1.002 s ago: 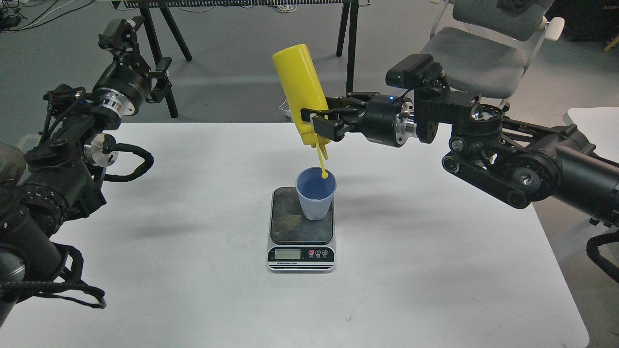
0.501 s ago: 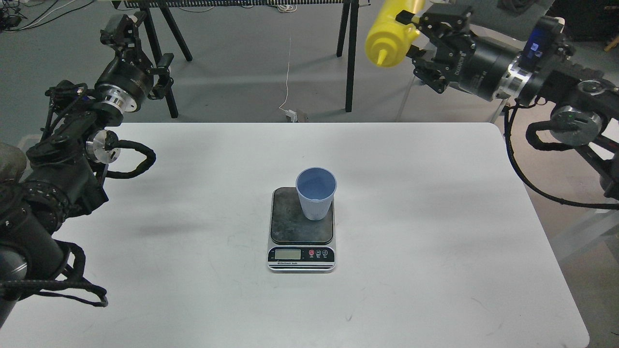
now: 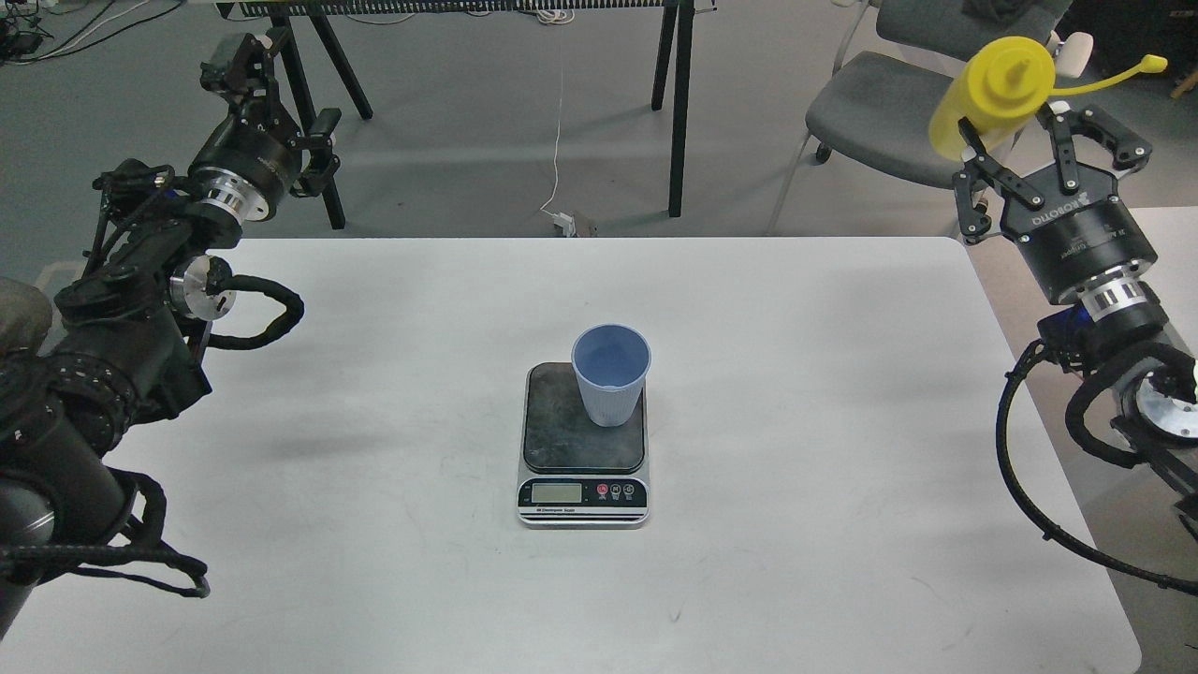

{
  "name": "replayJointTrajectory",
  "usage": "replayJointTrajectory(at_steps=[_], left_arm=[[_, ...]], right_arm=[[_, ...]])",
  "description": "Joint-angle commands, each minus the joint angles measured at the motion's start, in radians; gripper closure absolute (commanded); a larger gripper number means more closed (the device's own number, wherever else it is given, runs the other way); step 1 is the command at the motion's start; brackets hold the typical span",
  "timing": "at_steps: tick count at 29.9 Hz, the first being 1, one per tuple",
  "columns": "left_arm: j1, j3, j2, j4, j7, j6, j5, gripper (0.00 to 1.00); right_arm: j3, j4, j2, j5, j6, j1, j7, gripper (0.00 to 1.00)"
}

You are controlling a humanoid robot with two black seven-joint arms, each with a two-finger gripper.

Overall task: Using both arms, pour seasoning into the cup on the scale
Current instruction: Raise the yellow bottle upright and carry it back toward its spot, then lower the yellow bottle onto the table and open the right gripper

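The light-blue cup (image 3: 610, 386) stands upright on the right rear part of the scale's (image 3: 571, 440) dark platform, mid-table. My right gripper (image 3: 1041, 142) is raised past the table's far right corner and is shut on the yellow seasoning bottle (image 3: 994, 86). The bottle's nozzle points up towards the camera, and its cap strap (image 3: 1114, 77) sticks out to the right. The bottle is far to the right of the cup and above it. My left gripper (image 3: 281, 98) is raised at the far left beyond the table edge, with its fingers spread and nothing between them.
The white table (image 3: 805, 487) carries only the scale and cup. A grey chair (image 3: 898, 112) stands behind the right gripper. Black stand legs (image 3: 679, 103) and a cable with a plug (image 3: 573, 223) are on the floor beyond the table.
My right arm has swung the bottle from over the cup out to the far right, and the nozzle has turned upward. The left arm has barely moved.
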Motion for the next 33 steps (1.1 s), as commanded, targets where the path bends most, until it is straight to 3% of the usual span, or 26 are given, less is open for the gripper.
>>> replayJointTrajectory(at_steps=[1, 4, 11, 33], left_arm=[[0.002, 0.001, -0.006, 0.000, 0.000, 0.000, 0.001, 0.01], [0.004, 0.002, -0.008, 0.000, 0.000, 0.000, 0.001, 0.01], [0.005, 0.002, -0.021, 0.000, 0.000, 0.000, 0.001, 0.01], [0.021, 0.005, -0.024, 0.001, 0.000, 0.000, 0.011, 0.01]], right_arm=[[0.090, 0.061, 0.009, 0.081, 0.000, -0.124, 0.016, 0.48], [0.187, 0.112, 0.047, 0.101, 0.000, -0.231, 0.038, 0.48], [0.300, 0.120, 0.185, 0.099, 0.000, -0.418, 0.035, 0.47], [0.348, 0.072, 0.380, 0.095, 0.000, -0.498, 0.095, 0.48]])
